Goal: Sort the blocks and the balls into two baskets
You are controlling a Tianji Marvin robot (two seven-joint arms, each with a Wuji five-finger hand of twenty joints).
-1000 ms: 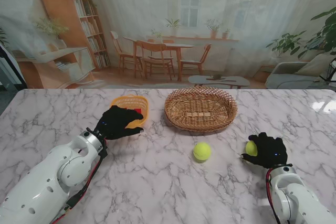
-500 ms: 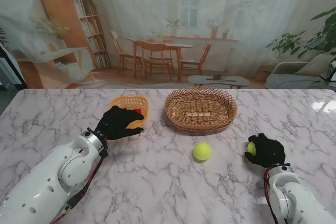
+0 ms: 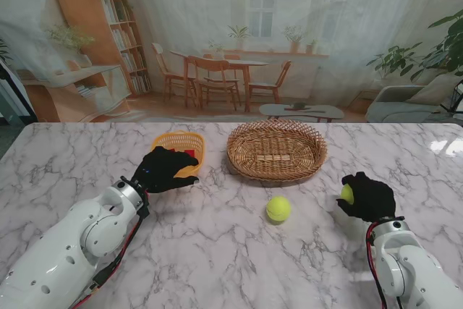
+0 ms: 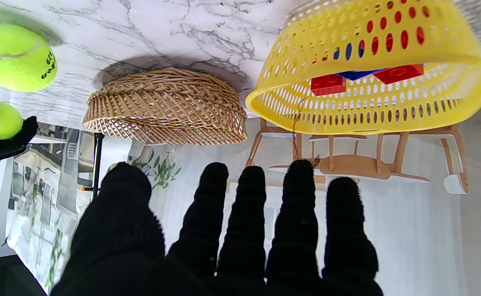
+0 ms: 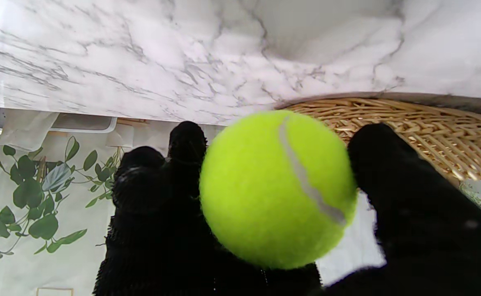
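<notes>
My right hand (image 3: 369, 196) is shut on a yellow-green tennis ball (image 3: 347, 194), held just off the table at the right; the right wrist view shows the ball (image 5: 276, 187) wrapped between thumb and fingers. A second tennis ball (image 3: 278, 209) lies loose on the marble, nearer to me than the wicker basket (image 3: 275, 150). My left hand (image 3: 165, 168) hovers open just in front of the small yellow plastic basket (image 3: 179, 144), its fingers (image 4: 248, 213) spread and empty. Inside that yellow basket (image 4: 372, 74) lie red blocks (image 4: 328, 84) and a blue block (image 4: 355, 75).
The white marble table (image 3: 217, 251) runs wide around both baskets. The wicker basket (image 4: 164, 107) shows nothing inside from the stand view. A printed room backdrop stands behind the table's far edge.
My right hand has lifted the ball and carried it slightly farther from me. The left hand and the loose ball have not moved.
</notes>
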